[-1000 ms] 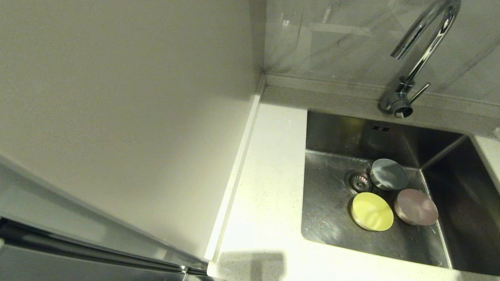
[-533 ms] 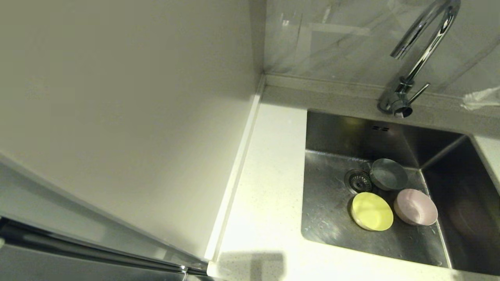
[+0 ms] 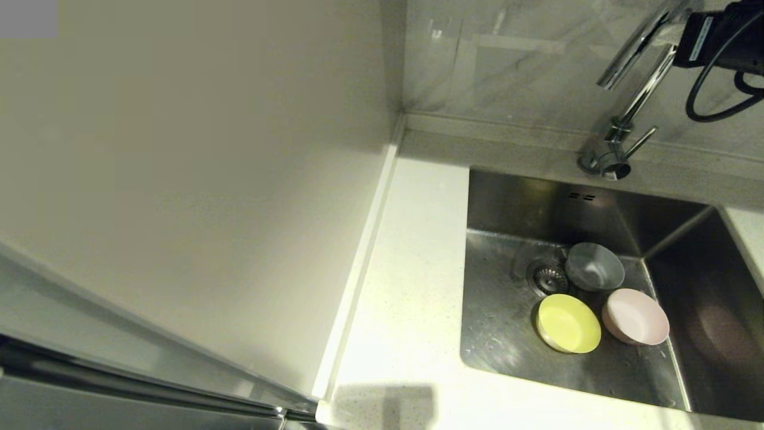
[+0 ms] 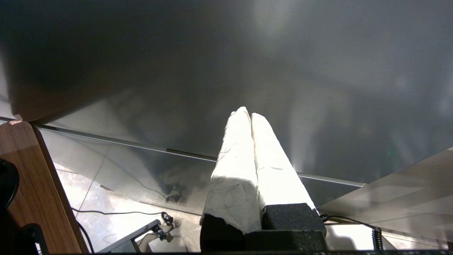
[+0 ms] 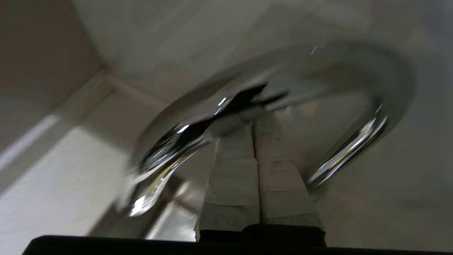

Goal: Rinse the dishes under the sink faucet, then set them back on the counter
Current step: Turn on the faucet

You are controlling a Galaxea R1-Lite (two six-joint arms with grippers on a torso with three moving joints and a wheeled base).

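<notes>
Right gripper [image 5: 252,122] is now brought in at the faucet [image 3: 632,98] arch, jaws together. Left gripper [image 4: 247,113] is parked, jaws together. Three bowls [image 3: 568,323] are left in the sink [image 3: 507,352].

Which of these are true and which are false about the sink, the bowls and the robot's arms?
1. All three bowls lie in the sink. True.
2. The yellow bowl sits on the counter. False: it lies in the sink beside the pink bowl.
3. The blue bowl is next to the drain. True.
4. Water runs from the faucet. False: no stream shows.
5. The right gripper is up by the faucet's curved spout, fingers together. True.
6. The left gripper holds a bowl. False: it is shut on nothing, away from the sink.
</notes>
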